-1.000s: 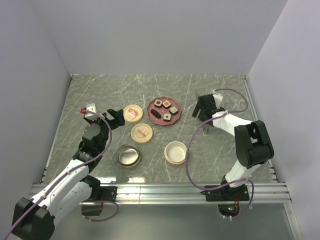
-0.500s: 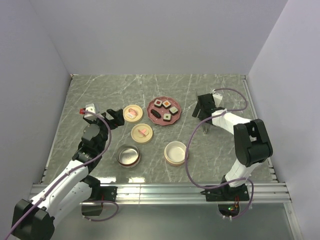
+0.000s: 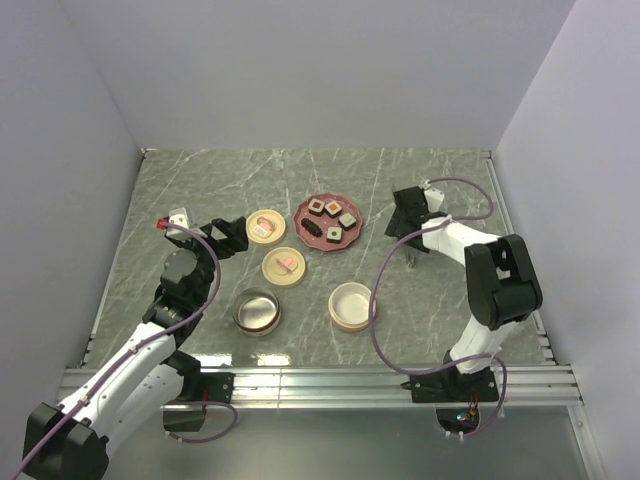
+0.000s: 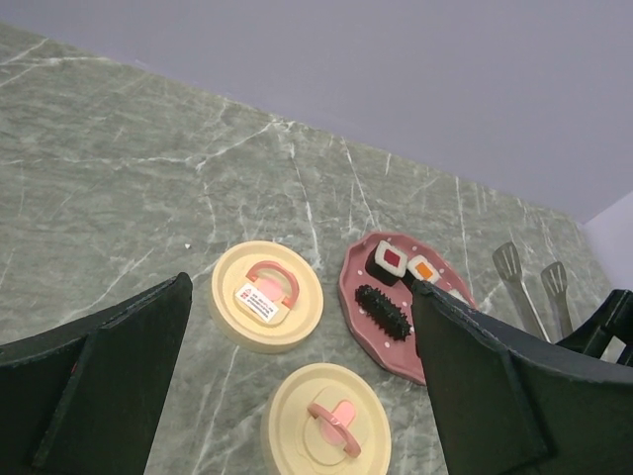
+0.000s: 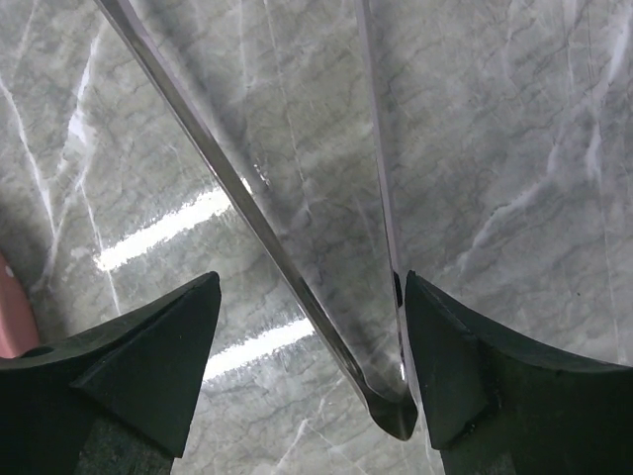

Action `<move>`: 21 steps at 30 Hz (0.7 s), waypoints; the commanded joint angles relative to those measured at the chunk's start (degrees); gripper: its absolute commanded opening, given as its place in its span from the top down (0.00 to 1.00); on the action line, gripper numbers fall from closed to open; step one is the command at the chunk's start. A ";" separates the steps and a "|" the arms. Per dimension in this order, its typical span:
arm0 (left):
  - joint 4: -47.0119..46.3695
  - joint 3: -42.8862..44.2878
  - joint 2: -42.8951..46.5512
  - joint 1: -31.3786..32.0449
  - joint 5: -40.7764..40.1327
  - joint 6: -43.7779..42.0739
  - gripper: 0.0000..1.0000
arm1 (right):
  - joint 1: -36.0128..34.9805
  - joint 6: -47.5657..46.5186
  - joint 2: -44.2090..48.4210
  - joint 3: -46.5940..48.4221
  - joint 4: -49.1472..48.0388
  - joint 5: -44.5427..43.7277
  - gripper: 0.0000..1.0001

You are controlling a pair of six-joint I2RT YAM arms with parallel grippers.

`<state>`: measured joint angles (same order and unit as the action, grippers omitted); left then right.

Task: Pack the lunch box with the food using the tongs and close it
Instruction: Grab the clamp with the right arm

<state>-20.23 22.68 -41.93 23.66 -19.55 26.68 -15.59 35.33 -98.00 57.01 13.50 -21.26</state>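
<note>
Right claw [image 5: 312, 292] low over the table [image 3: 200, 180] near its right edge, fingers apart on either side of the joined end of the tongs [image 5: 242, 203], not clamped on them. Tongs lie flat on the table, between the pink plate [image 3: 301, 214] and the right edge. Food [image 3: 333, 210] sits on that plate, mid-table toward the far edge. Left claw [image 4: 302, 287] spread wide, grasping nothing, above the left half, near two cream lids [image 3: 265, 226].
</note>
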 commanded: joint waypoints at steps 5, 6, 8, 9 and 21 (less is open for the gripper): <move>-1.48 -0.44 0.97 -0.02 1.18 0.31 0.00 | -0.84 -1.14 -4.74 8.01 4.43 -1.07 0.18; -1.48 -0.44 0.98 -0.02 1.27 0.31 0.00 | -0.84 -1.49 -5.18 8.37 4.69 -1.07 0.19; -1.31 -0.44 1.24 -0.02 1.53 0.39 0.00 | -0.75 -2.89 -5.97 9.34 5.22 -0.89 0.21; -1.22 -0.44 1.41 -0.02 1.62 0.39 0.00 | -0.84 -3.16 -5.98 9.34 5.92 -0.81 0.21; -1.13 -0.44 1.50 -0.28 3.11 0.66 0.01 | -0.31 -6.94 -1.15 2.93 3.38 5.52 0.16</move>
<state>-20.23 22.68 -41.08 23.64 -17.85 26.72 -16.12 30.09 -102.30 60.31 17.69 -17.63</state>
